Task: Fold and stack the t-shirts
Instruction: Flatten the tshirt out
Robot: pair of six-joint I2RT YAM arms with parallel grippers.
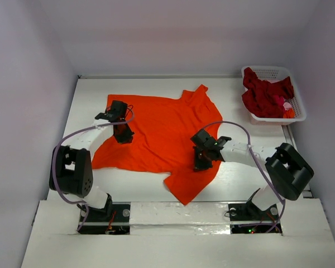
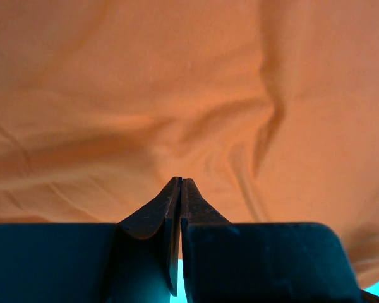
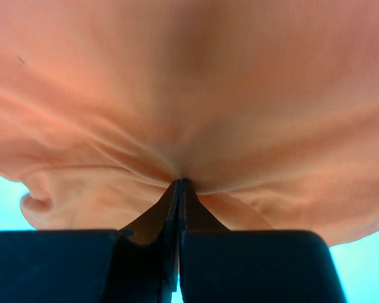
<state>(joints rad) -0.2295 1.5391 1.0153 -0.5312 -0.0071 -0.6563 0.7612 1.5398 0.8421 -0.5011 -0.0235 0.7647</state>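
Note:
A bright orange t-shirt point(image 1: 162, 125) lies spread on the white table point(image 1: 234, 100), one corner reaching toward the near edge. My left gripper point(image 1: 123, 138) stands on its left part with jaws shut. In the left wrist view the left gripper's tips point(image 2: 180, 179) touch rumpled orange cloth point(image 2: 189, 82), and no cloth shows between them. My right gripper point(image 1: 199, 163) is at the shirt's right near part. In the right wrist view its tips point(image 3: 182, 180) are shut on a pinch of orange cloth point(image 3: 189, 95), and folds run into them. Dark red t-shirts point(image 1: 265, 96) lie heaped in a basket.
A white latticed basket point(image 1: 268, 70) stands at the table's far right corner, holding the dark red heap plus a bit of pink and orange. Grey walls close in the left, far and right sides. Both arm bases sit at the near edge.

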